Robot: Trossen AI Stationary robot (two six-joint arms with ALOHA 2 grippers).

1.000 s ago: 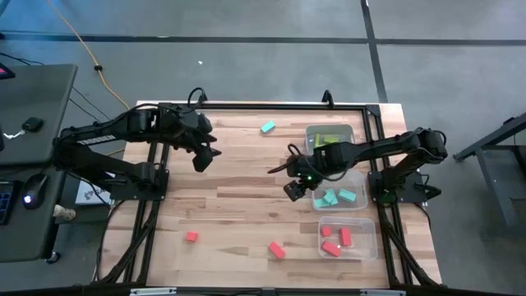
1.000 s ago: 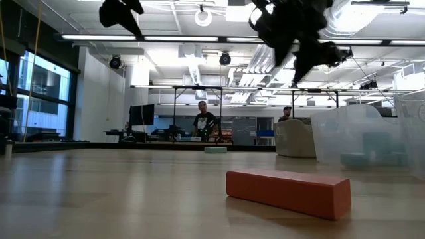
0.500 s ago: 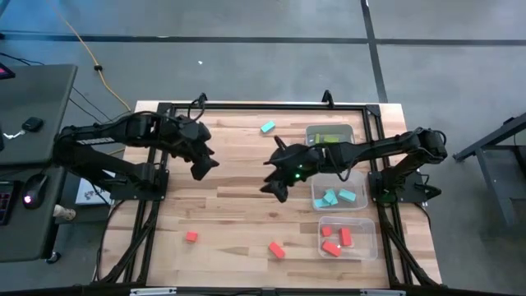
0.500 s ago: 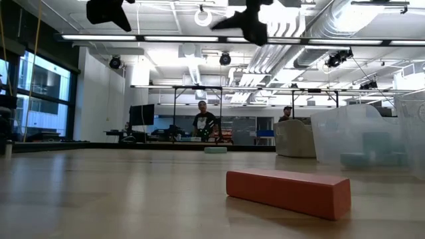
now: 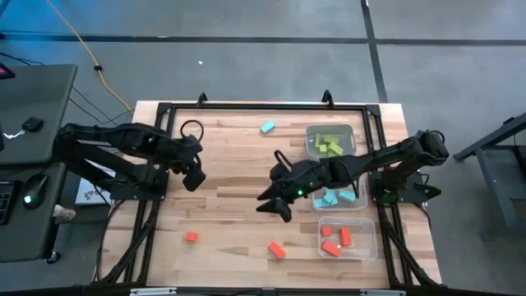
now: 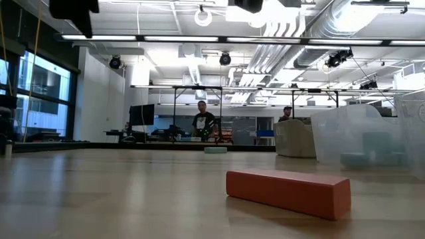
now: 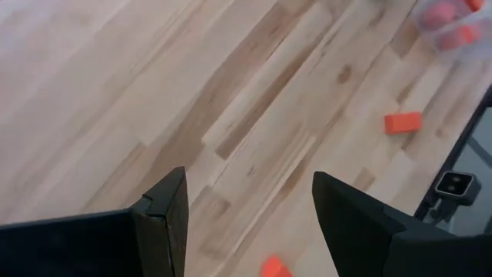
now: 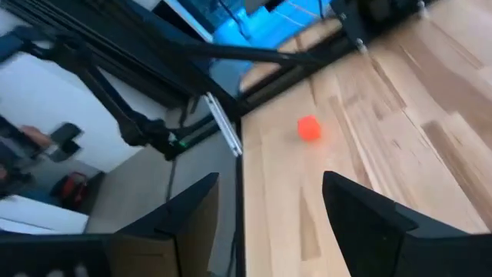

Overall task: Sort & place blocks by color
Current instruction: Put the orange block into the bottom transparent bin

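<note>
Two red-orange blocks lie flat on the bare table: a bar (image 5: 276, 249) (image 6: 287, 191) (image 7: 403, 122) near the near edge and a cube (image 5: 191, 237) (image 8: 308, 128) (image 7: 275, 268) to its left. A light blue block (image 5: 267, 127) (image 6: 215, 150) lies near the far edge. Other blocks sit sorted in three clear bins on the right. My left gripper (image 5: 194, 178) (image 7: 250, 192) hangs open above the table's left half. My right gripper (image 5: 275, 204) (image 8: 269, 200) hangs open above the middle, farther in than the red bar.
Three clear bins stand in a row along the right side: the green one (image 5: 330, 141) farthest, the blue one (image 5: 337, 197) in the middle, the red one (image 5: 345, 237) nearest. Black frame rails (image 5: 263, 105) run along the table's edges. People stand far back in the room.
My right gripper has moved from over the blue bin toward the table's left, then toward the near edge. My left gripper has drifted toward the near edge. The blocks on the table have stayed where they were.
</note>
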